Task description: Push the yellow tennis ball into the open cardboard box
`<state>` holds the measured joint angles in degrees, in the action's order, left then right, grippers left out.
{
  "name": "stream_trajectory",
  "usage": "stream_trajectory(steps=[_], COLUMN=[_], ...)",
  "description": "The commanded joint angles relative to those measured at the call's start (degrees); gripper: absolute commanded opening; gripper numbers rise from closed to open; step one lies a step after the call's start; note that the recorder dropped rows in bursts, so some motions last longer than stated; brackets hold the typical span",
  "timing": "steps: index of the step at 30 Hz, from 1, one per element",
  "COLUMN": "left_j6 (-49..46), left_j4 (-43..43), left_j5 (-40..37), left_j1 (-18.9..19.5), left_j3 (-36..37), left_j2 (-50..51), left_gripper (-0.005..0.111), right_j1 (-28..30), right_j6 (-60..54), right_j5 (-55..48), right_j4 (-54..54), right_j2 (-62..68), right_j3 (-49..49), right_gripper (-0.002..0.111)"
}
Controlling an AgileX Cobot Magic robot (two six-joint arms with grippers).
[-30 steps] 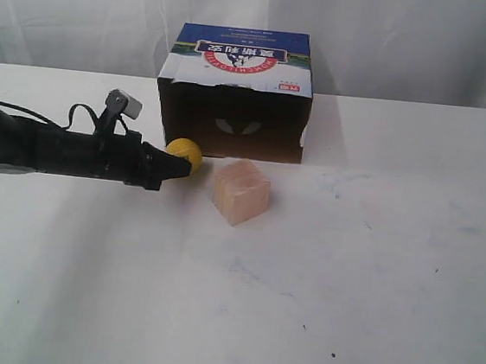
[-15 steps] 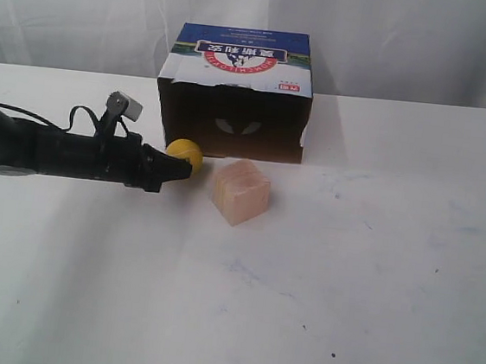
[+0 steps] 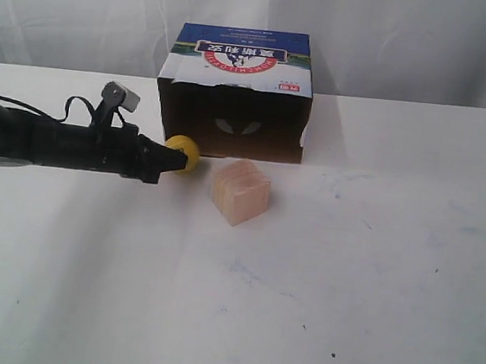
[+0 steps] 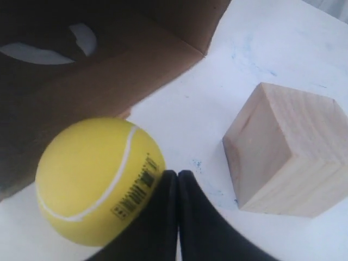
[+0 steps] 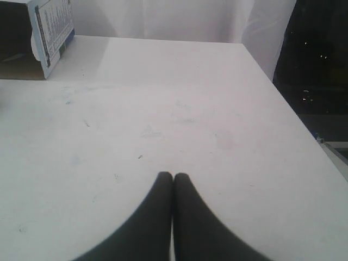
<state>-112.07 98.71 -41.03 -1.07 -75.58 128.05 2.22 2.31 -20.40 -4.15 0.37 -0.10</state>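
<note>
The yellow tennis ball (image 3: 183,152) rests on the white table just outside the left corner of the open cardboard box (image 3: 235,90), whose dark mouth faces the camera. In the left wrist view the ball (image 4: 98,176) lies right at the box's brown floor flap (image 4: 109,81). My left gripper (image 3: 179,162) is shut, empty, its tip touching the ball's near side (image 4: 178,174). My right gripper (image 5: 173,176) is shut over bare table and does not show in the exterior view.
A pale wooden cube (image 3: 241,191) stands in front of the box, just right of the ball, also close to my left fingers (image 4: 288,147). The table's right edge (image 5: 304,125) drops off beside the right gripper.
My left arm has shifted slightly up and back towards the box, nudging the ball a little left and farther back. The cube and box have not moved.
</note>
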Motion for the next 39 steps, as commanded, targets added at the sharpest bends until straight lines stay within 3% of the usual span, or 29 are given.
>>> stream_trajectory(steps=[1, 10, 13, 16, 24, 28, 31, 39], left_j6=[-4.4, -1.9, -1.1, 6.3, 10.8, 1.7, -6.8, -8.1], left_j4=[1.2, 1.2, -1.8, -8.2, -8.2, -2.9, 1.2, 1.2], left_j5=[0.6, -0.7, 0.4, 3.3, 8.1, 12.1, 10.3, 8.2], left_j1=[0.4, 0.4, 0.4, 0.6, 3.8, 4.1, 4.1, 4.1], left_j3=[0.1, 0.2, 0.2, 0.2, 8.9, 12.4, 12.8, 10.2], left_j2=[-2.0, -5.3, -6.7, -8.5, -13.1, -12.4, -10.1, -5.2], left_gripper=[0.0, 0.0, 0.0, 0.0, 0.0, 0.0, 0.0, 0.0], right_j1=[0.3, 0.3, 0.3, 0.3, 0.3, 0.3, 0.3, 0.3], right_j6=[0.1, 0.1, 0.1, 0.1, 0.1, 0.1, 0.1, 0.5], right_j5=[0.4, 0.4, 0.4, 0.4, 0.4, 0.4, 0.4, 0.4], right_j4=[-0.3, -0.3, -0.3, -0.3, -0.3, -0.3, -0.3, -0.3], right_j2=[-0.4, -0.4, -0.4, -0.4, -0.4, -0.4, -0.4, -0.4], right_j3=[0.1, 0.1, 0.1, 0.1, 0.1, 0.1, 0.1, 0.1], right_gripper=[0.0, 0.0, 0.0, 0.0, 0.0, 0.0, 0.0, 0.0])
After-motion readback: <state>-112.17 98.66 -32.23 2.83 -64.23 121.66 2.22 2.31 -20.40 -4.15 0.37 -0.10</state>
